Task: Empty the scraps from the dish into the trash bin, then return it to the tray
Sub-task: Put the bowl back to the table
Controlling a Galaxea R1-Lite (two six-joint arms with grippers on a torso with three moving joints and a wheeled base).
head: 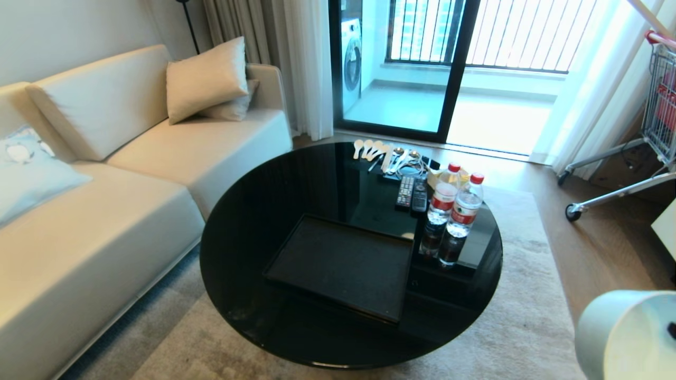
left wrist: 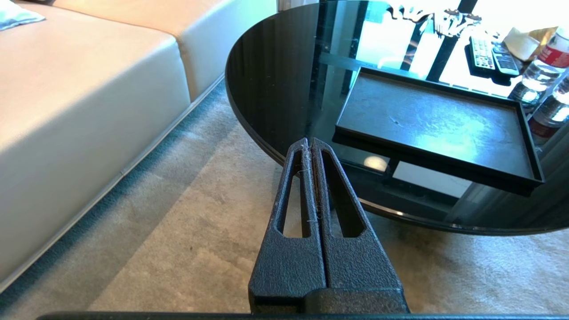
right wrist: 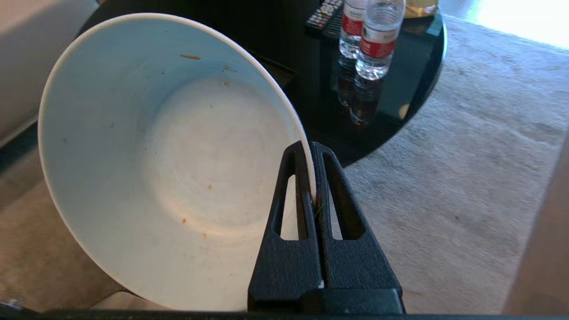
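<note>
My right gripper (right wrist: 311,149) is shut on the rim of the dish (right wrist: 169,164), a deep white bowl held tilted over the carpet beside the table. Of the scraps, only a few tiny orange specks (right wrist: 190,57) cling inside it. In the head view the dish (head: 628,338) shows at the bottom right corner. The black tray (head: 338,264) lies bare on the near part of the round table. My left gripper (left wrist: 310,143) is shut on nothing and hangs over the carpet just short of the table's edge, with the tray (left wrist: 435,120) ahead of it. The trash bin is out of view.
On the round black glass table (head: 253,211) stand two water bottles (head: 457,206), with two remotes (head: 412,192) and several spoons (head: 369,149) behind them. A cream sofa (head: 105,211) runs along the left. A wheeled cart (head: 655,105) stands at the far right.
</note>
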